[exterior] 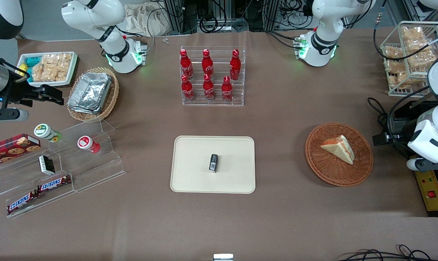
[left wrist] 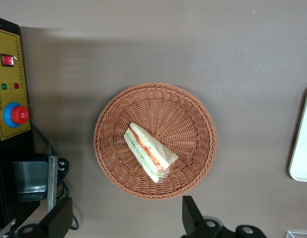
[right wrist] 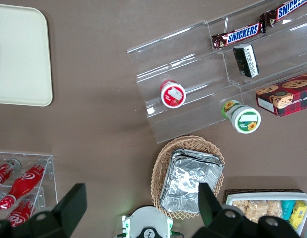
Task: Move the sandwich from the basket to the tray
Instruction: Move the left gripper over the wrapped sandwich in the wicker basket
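Observation:
The sandwich, a pale bread wedge with orange-red and green filling, lies in the round reddish-brown basket. In the left wrist view the sandwich lies near the middle of the basket. The left gripper hovers high over the table beside the basket, toward the working arm's end. It is open and empty, with its jaws wide apart. The cream tray lies toward the table's middle; its edge shows in the wrist view.
A small black packet lies on the tray. A black control box with a yellow panel stands beside the basket at the working arm's end. A clear rack of red bottles stands farther from the front camera than the tray.

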